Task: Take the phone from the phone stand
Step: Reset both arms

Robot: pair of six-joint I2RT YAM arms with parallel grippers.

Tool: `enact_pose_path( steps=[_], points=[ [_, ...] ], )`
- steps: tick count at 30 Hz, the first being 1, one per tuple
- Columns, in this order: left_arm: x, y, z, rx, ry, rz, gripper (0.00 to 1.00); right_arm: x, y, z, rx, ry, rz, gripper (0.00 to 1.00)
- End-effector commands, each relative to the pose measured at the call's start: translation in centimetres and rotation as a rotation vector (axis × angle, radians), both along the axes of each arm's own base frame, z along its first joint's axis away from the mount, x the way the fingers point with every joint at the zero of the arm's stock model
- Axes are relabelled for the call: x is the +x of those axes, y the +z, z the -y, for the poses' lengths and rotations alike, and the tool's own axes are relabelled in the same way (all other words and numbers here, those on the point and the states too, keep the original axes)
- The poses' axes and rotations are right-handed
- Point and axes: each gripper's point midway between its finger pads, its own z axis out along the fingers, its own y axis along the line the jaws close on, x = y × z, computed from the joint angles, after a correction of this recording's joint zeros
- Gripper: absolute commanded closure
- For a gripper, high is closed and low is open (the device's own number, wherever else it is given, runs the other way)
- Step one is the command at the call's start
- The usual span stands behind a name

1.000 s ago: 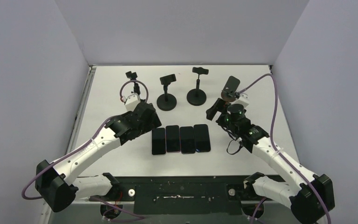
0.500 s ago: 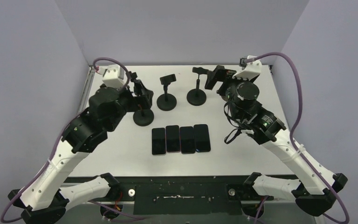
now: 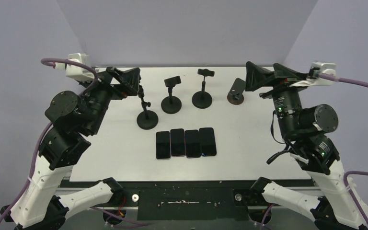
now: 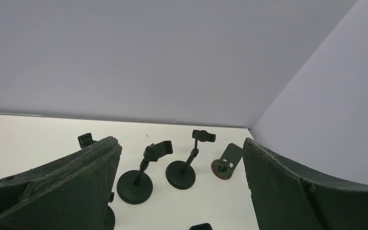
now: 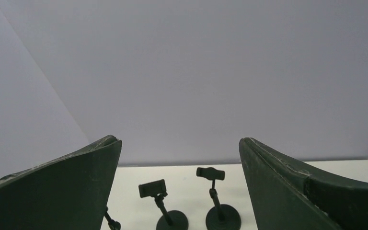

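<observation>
Several dark phones lie flat side by side at the table's middle. No phone sits in any stand. Three black round-base stands with empty clamps stand behind them: left, middle, right. A small brown-base stand is at the far right. My left gripper is open, empty and raised over the back left. My right gripper is open, empty and raised above the small stand. The left wrist view shows stands between the open fingers; the right wrist view shows two stands and part of a third.
Grey walls close in the table at the back and both sides. A black rail runs along the near edge between the arm bases. A phone's top edge shows at the bottom of the left wrist view.
Both arms have lifted up and swung outward, away from the phones and stands. Both grippers stay open and empty. Phones and stands have not moved.
</observation>
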Motion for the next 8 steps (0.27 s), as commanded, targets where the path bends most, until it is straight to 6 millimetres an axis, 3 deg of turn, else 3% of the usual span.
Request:
enact_pose_path(
  steps=[1, 8],
  points=[
    [-1.29, 3.51, -1.63, -0.082, 0.022, 0.136, 0.03, -1.76, 2.61, 0.96, -0.001, 0.025, 0.089, 0.0],
    [-0.99, 3.2, -1.24, -0.104, 0.017, 0.106, 0.03, -1.27, 1.87, 0.92, -0.026, 0.005, 0.07, 0.0]
  ],
)
